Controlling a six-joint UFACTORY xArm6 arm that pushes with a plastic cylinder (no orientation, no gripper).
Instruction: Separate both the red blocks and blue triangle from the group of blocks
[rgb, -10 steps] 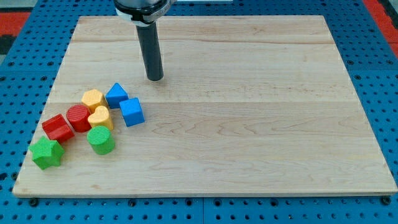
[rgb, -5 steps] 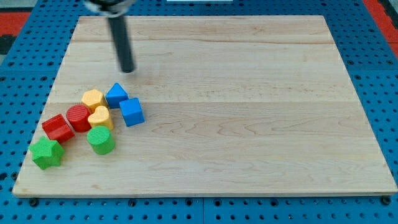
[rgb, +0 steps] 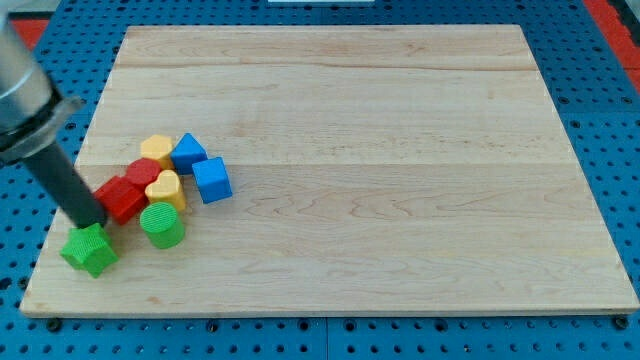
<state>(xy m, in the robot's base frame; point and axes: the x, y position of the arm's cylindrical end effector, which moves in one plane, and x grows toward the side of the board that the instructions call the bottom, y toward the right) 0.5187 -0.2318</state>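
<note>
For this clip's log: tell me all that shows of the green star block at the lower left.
The green star block is a bright green, ridged, plastic-looking piece with blunt points, lying flat near the wooden board's bottom-left corner, the lowest and leftmost of the cluster. My tip stands just above it, at or very near its top edge; actual contact cannot be confirmed. The red block sits close above-right and the green cylinder to its right, with a gap between.
</note>
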